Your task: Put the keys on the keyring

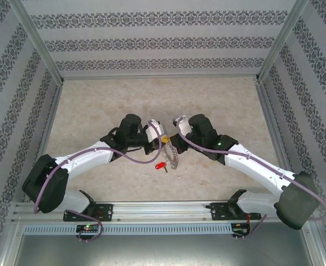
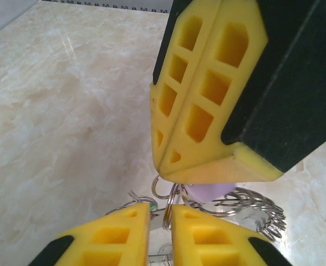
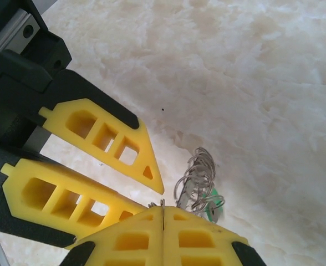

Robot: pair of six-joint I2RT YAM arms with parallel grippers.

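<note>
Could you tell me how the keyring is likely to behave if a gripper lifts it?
The keyring is metal, but probably floppy, not stiff. Its fringe of wire loops looks loose and would likely swing and snag. The green tag among them may swing too.

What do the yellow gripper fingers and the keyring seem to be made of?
The fingers look like matte yellow moulded plastic, perhaps rubbery, given their hollow cells. The keyring shows loops of thin bright metal wire, given their glints.
</note>
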